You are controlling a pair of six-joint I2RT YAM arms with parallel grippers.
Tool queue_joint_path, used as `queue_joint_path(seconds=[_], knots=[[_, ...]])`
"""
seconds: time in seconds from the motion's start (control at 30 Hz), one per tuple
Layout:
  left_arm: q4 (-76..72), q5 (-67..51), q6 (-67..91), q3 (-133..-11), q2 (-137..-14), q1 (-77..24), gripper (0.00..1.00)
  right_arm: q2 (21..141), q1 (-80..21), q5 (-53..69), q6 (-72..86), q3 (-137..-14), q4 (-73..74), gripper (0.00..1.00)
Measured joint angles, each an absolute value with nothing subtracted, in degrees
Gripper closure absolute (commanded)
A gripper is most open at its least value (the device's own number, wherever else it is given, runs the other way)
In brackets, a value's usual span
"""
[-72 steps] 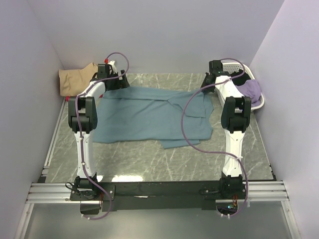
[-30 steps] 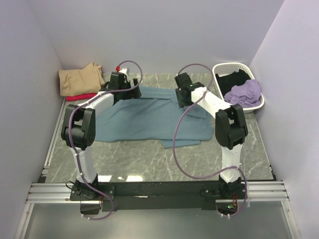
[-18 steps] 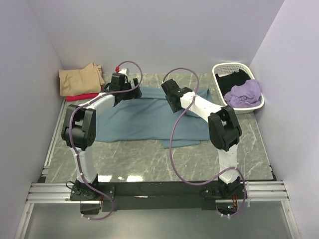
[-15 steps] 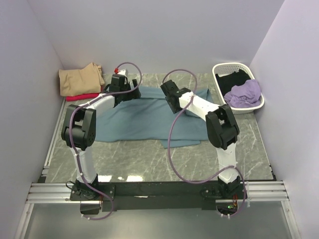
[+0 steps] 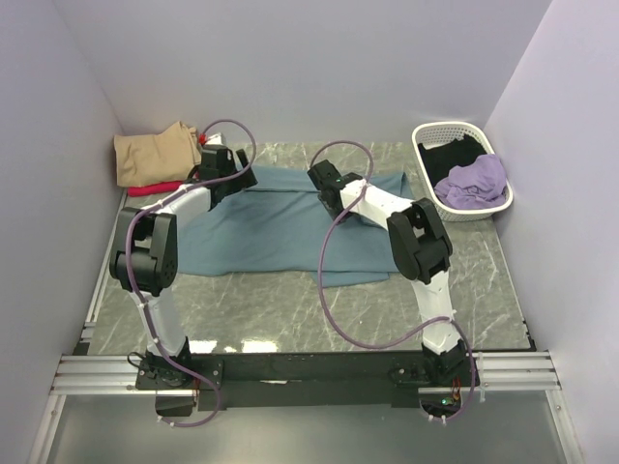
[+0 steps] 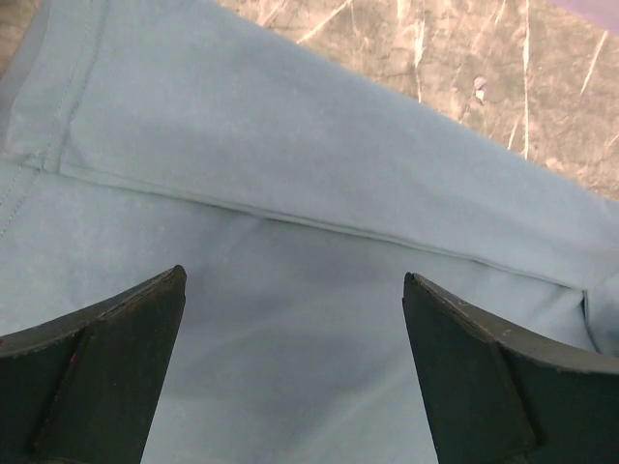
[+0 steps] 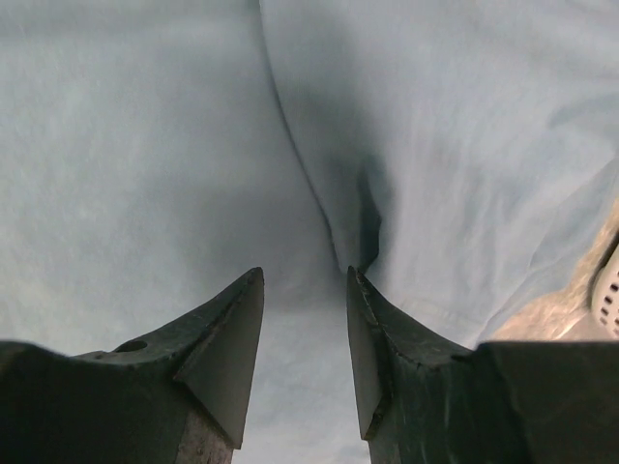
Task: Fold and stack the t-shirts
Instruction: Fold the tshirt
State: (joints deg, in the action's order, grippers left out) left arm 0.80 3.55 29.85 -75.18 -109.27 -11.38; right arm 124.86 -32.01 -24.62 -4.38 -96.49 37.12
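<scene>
The large teal-blue t-shirt (image 5: 271, 227) lies spread on the marble table. My left gripper (image 5: 219, 166) hovers over its far left corner. In the left wrist view the gripper (image 6: 292, 276) is wide open and empty above the cloth (image 6: 290, 155), near a stitched seam. My right gripper (image 5: 325, 184) is over the shirt's far middle. In the right wrist view the gripper (image 7: 305, 273) has its jaws a narrow gap apart above the cloth (image 7: 145, 174), with a fold edge running up from the right fingertip. A tan shirt (image 5: 150, 153) lies on a red one (image 5: 155, 188) at the far left.
A white lattice basket (image 5: 493, 205) at the far right holds a lilac shirt (image 5: 474, 182) and a black one (image 5: 450, 153). Lilac walls close in the left, back and right. Bare marble (image 5: 290, 309) lies between the shirt and the arm bases.
My right arm has swung left from beside the basket to the shirt's far middle. My left gripper moved right along the shirt's far edge, then back a little left.
</scene>
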Motion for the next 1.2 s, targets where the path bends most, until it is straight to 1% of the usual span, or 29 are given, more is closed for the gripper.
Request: queue_joint_path(seconds=[0.3,0.5,0.67,0.77,0.8,0.83,0.87,0.93,1.13,1.2], knots=[[0.4,3.42,29.85,-75.18,-109.25,-11.33,0.01,130.56,-32.01,-25.98,-5.89,-103.28,38.09,0.55],[0.36,3.31,29.85,-75.18,-109.25,-11.18,0.01,131.28,-31.88,-27.59,-6.11,-104.25,38.33,0.56],[0.32,3.2,29.82,-75.18,-109.25,-11.05,0.01,131.76,-31.29,-28.56,-6.28,-104.88,38.65,0.59],[0.25,2.87,29.82,-75.18,-109.25,-10.96,0.0,132.16,-30.55,-29.15,-6.31,-105.38,38.63,0.66],[0.23,2.87,29.82,-75.18,-109.25,-10.94,0.0,132.25,-30.33,-29.19,-6.33,-105.38,38.63,0.74],[0.25,2.85,29.82,-75.18,-109.25,-10.94,0.01,132.27,-30.09,-29.28,-6.31,-105.38,38.63,0.76],[0.23,2.87,29.8,-75.18,-109.25,-10.94,0.0,132.33,-29.89,-29.3,-6.42,-105.38,38.63,0.76],[0.23,2.85,29.8,-75.18,-109.25,-10.94,0.01,132.4,-29.63,-29.36,-6.39,-105.38,38.61,0.8],[0.23,2.83,29.74,-75.18,-109.25,-10.94,0.0,132.53,-29.58,-29.32,-6.48,-105.41,38.61,0.86],[0.23,2.83,29.74,-75.18,-109.25,-10.94,0.0,132.57,-29.56,-29.23,-6.46,-105.41,38.61,0.94]])
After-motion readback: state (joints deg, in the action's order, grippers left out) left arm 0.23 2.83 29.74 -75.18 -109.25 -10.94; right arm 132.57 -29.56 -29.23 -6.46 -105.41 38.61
